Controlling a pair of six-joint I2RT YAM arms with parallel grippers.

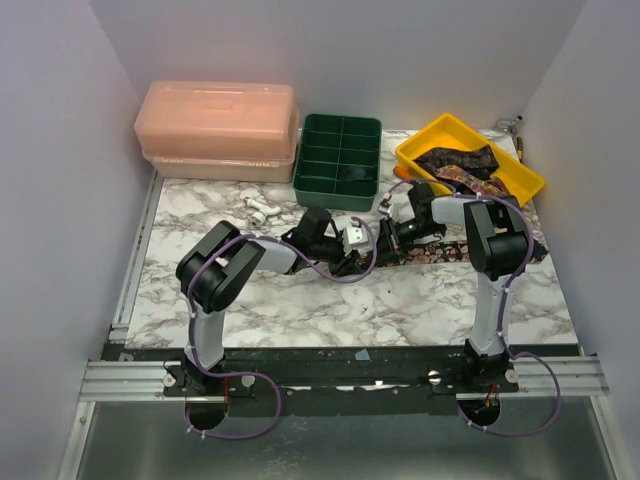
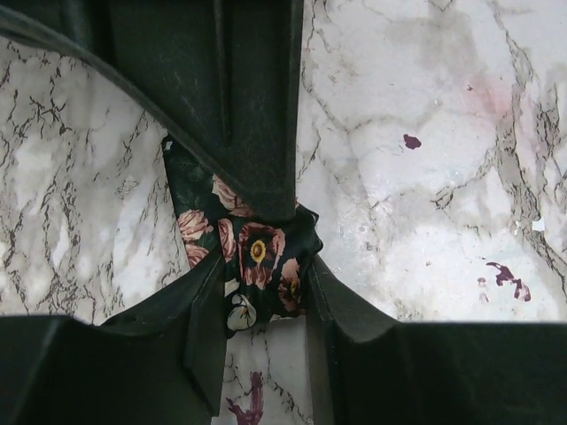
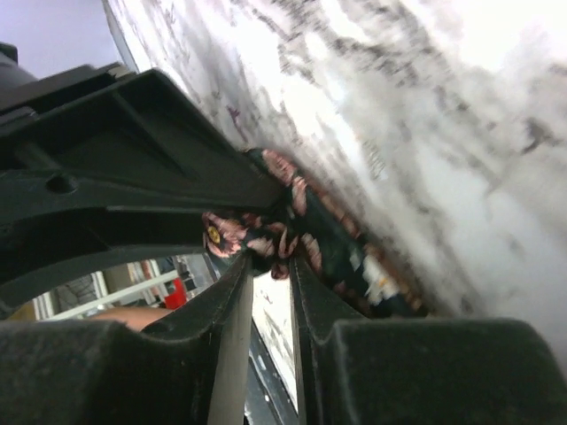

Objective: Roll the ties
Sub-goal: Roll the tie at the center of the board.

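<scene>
A dark floral tie (image 1: 440, 252) lies across the marble table from the middle toward the right. Both grippers meet at its left end. My left gripper (image 1: 368, 256) is shut on that rolled end (image 2: 257, 257). My right gripper (image 1: 392, 240) is shut on the same tie (image 3: 275, 243) from the other side; the rest of the fabric trails away along the table (image 3: 354, 257). More ties (image 1: 462, 163) lie heaped in the yellow tray (image 1: 430, 138) at the back right.
A green divided tray (image 1: 340, 155) stands at the back centre, a pink lidded box (image 1: 220, 130) at the back left. Small white plastic pieces (image 1: 262, 208) lie in front of the box. The yellow tray sits close behind the right arm.
</scene>
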